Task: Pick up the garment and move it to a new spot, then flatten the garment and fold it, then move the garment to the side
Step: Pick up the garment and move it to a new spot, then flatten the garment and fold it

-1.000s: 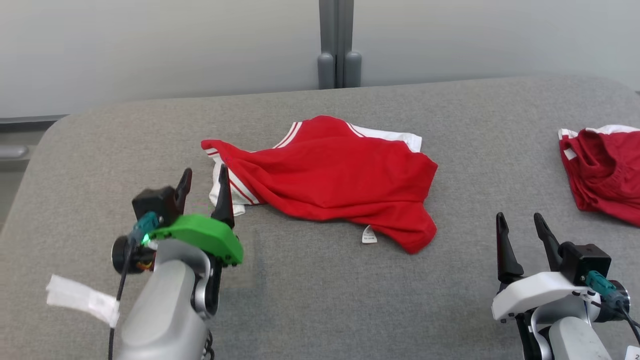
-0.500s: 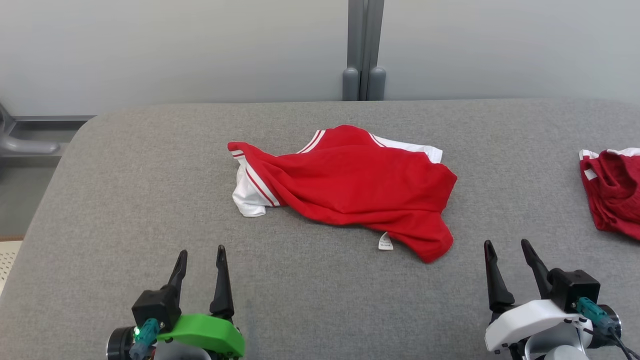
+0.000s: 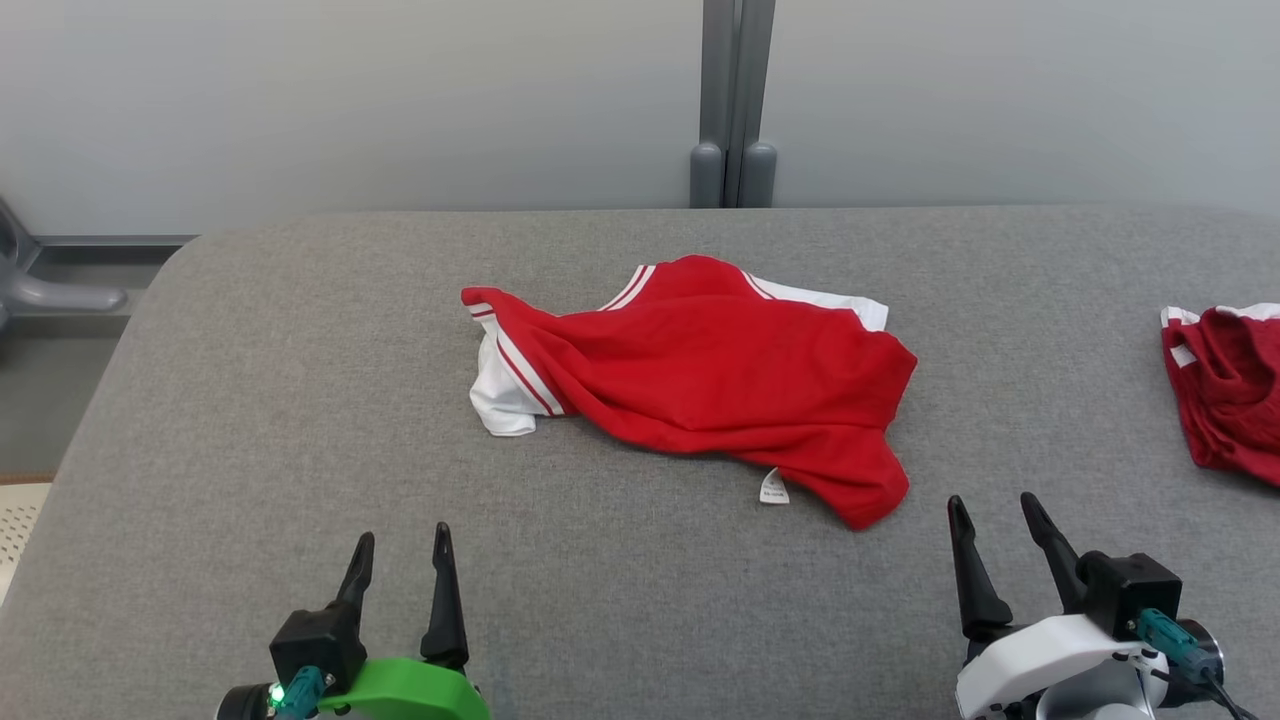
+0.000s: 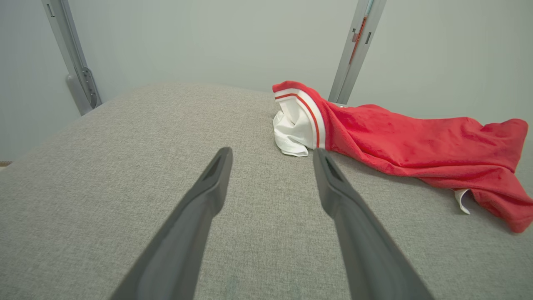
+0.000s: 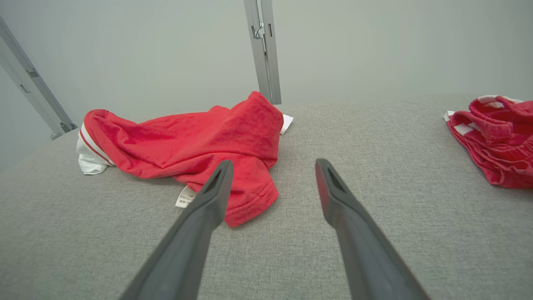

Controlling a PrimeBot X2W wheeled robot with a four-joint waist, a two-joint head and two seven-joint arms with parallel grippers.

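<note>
**Red garment rumpled mid-bench, jaws open**

The red garment (image 3: pixel 700 370), trimmed in white with a small label (image 3: pixel 772 488) at its near hem, lies rumpled at the middle of the grey bench (image 3: pixel 300 400). Toward the near edge, the left jaws and right jaws stand open and empty, clear of the cloth. A second red garment (image 3: pixel 1225 390) lies at the right edge.

The right gripper (image 5: pixel 273 163) has its two dark fingers spread, with nothing between them. The crumpled red garment (image 5: pixel 195 141) lies on the grey table (image 5: pixel 374 216). Well to the garment's right sits a red bundle (image 5: pixel 495 141), perhaps more clothing.
</note>
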